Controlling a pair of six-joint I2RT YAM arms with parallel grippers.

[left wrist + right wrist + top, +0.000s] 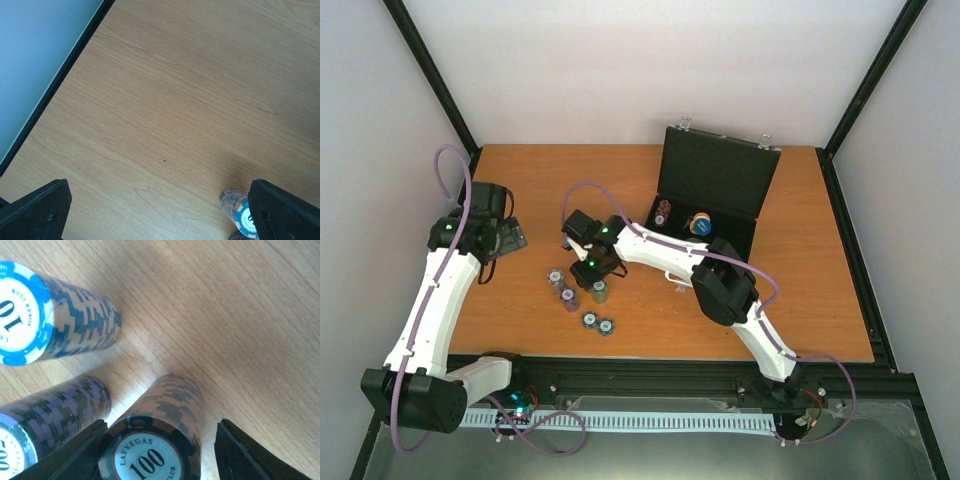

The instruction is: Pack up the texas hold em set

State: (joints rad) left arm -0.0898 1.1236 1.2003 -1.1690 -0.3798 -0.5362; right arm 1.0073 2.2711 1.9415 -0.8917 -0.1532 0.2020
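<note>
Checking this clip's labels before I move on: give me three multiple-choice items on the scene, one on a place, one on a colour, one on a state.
1. Where does the black case stand?
A) on the far right part of the table
B) at the near left corner
C) on the floor

2. What colour is the rim on top of the chip stack marked 10?
A) red
B) blue
C) green

3. How do the right arm's fingers stand?
A) shut on bare wood
B) either side of the stack marked 100, with a gap on one side
C) clamped on the case handle

Answers: 1 A, the top view shows it lying open there. 2 B, the right wrist view shows blue and white. 3 B, wood shows between the stack and one finger.
</note>
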